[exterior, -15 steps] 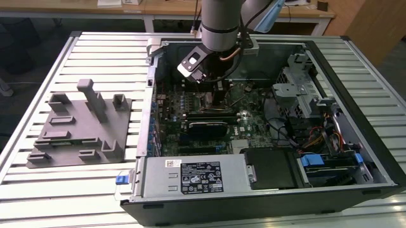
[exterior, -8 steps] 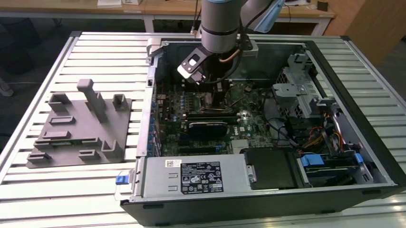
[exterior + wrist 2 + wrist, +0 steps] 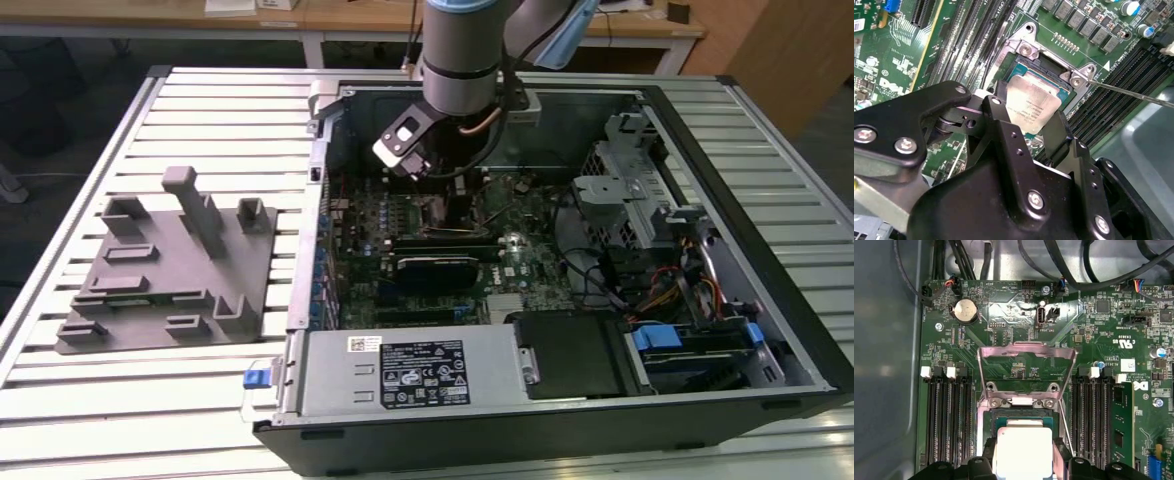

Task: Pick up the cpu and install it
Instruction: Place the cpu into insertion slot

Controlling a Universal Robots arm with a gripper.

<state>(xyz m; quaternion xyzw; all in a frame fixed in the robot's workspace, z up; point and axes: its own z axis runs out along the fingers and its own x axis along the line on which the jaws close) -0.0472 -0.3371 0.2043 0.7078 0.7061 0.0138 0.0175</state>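
The cpu (image 3: 1033,106) is a flat square chip with a pale silver top, and my gripper (image 3: 1029,114) is shut on it, a black finger (image 3: 997,107) against each of two opposite sides. It hangs just above the open black socket (image 3: 1046,70) on the green motherboard, slightly off to one side. In the first wrist view the cpu (image 3: 1024,450) sits low over the socket (image 3: 1021,415), with the metal load plate (image 3: 1026,352) swung up behind it. In the exterior view my gripper (image 3: 445,195) reaches down into the open computer case (image 3: 747,300) at the board's far middle.
A thin socket lever (image 3: 1134,93) sticks out sideways. Memory slots (image 3: 946,415) flank the socket. Inside the case are a power supply (image 3: 400,372), a drive cage (image 3: 638,190) and loose cables (image 3: 667,290). A grey fixture plate with posts (image 3: 167,270) lies on the slatted table at the exterior view's left.
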